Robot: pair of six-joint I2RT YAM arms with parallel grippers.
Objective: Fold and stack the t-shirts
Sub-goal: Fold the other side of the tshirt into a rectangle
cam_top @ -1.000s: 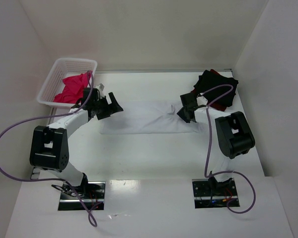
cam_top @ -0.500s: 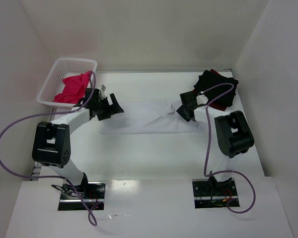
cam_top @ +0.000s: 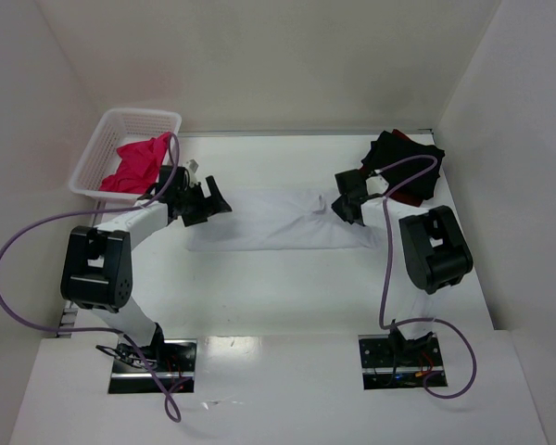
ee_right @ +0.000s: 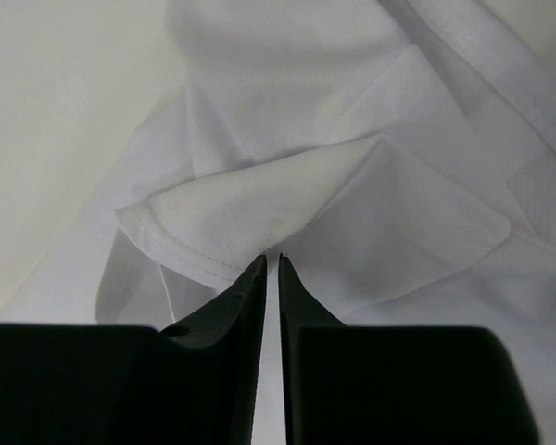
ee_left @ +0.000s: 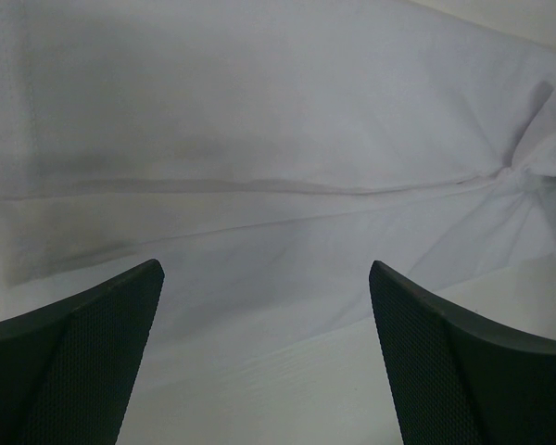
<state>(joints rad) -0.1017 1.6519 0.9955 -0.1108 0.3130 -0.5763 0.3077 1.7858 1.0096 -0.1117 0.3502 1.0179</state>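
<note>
A white t-shirt [cam_top: 278, 221] lies as a long folded strip across the middle of the table. My left gripper [cam_top: 218, 202] is open at its left end; in the left wrist view its jaws [ee_left: 267, 352] stand wide apart just short of the shirt's hem [ee_left: 259, 139]. My right gripper [cam_top: 338, 209] is at the shirt's right end, shut just above a folded flap of the white cloth [ee_right: 371, 204], holding nothing. A black t-shirt [cam_top: 398, 162] lies piled at the back right with dark red cloth under it. Pink-magenta t-shirts [cam_top: 137, 162] lie in the basket.
A white mesh basket [cam_top: 93, 158] stands at the back left, close behind my left arm. White walls enclose the table on the left, back and right. Purple cables loop from both arms.
The right gripper has shifted slightly toward the back of the table. The white t-shirt has not moved.
</note>
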